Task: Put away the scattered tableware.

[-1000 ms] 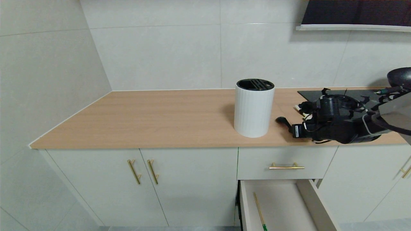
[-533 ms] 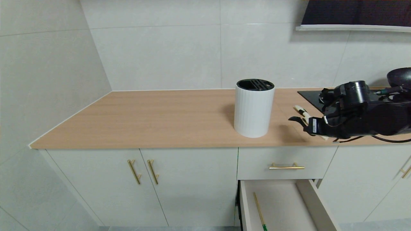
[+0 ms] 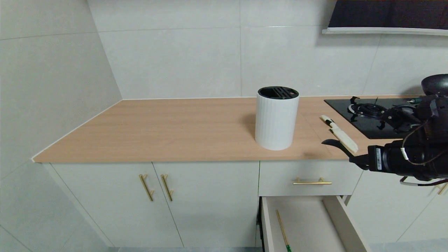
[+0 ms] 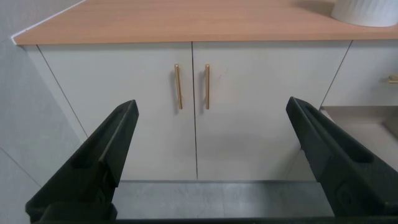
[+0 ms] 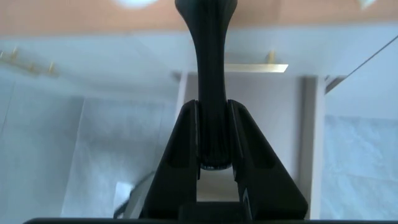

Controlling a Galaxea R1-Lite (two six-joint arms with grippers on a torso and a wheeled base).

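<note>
Retreating right jaws with black utensil (image 3: 336, 145), perhaps spoon, off counter (image 3: 175, 129).

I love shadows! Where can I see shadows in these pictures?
Head view: the white holder throws a soft shadow onto the countertop on its left, the hood darkens the wall beneath it, and a faint patch lies on the countertop's front edge beside the black utensil. Left wrist view: the cabinet doors show soft shadows beside their handles.
</note>
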